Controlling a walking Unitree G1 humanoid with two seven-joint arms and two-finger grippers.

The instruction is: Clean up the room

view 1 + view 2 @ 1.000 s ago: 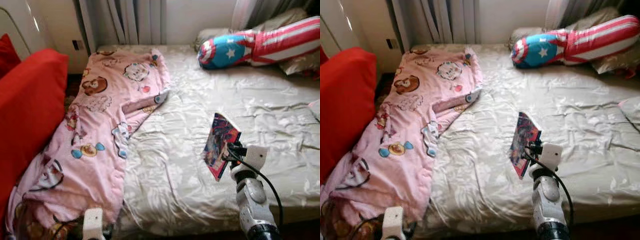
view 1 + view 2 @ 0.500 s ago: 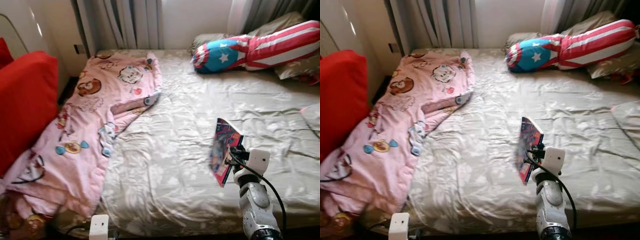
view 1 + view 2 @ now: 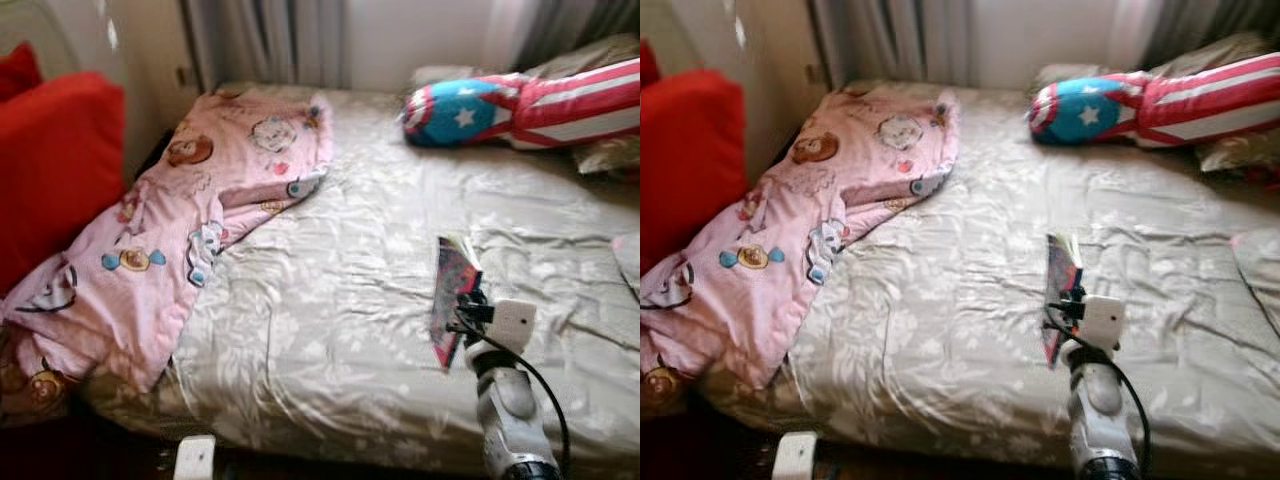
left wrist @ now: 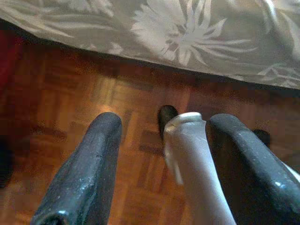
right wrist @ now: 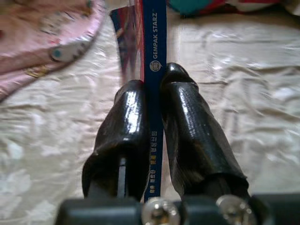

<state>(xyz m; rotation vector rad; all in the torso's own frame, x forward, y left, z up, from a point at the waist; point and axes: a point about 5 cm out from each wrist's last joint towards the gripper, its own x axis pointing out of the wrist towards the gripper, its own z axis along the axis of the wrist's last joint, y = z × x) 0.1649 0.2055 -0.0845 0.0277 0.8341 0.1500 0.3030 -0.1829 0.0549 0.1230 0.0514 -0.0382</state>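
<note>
Book [image 3: 452, 298] turned edge-on; right tool [image 5: 154, 89] clamps it above bed [image 3: 330, 330].

The right arm [image 3: 505, 410] is seen as a silver, rounded shell ending in a white boxy wrist block, with a black cable looped along it. Behind the jaws, two bright screws [image 5: 159, 213] are set in a dark base. Glossy black, thick, tapering fingers [image 4: 89, 173] are shown on the left gripper [image 4: 159, 140].

Soft daylight, head views slightly blurred, perhaps motion; floor dim
</note>
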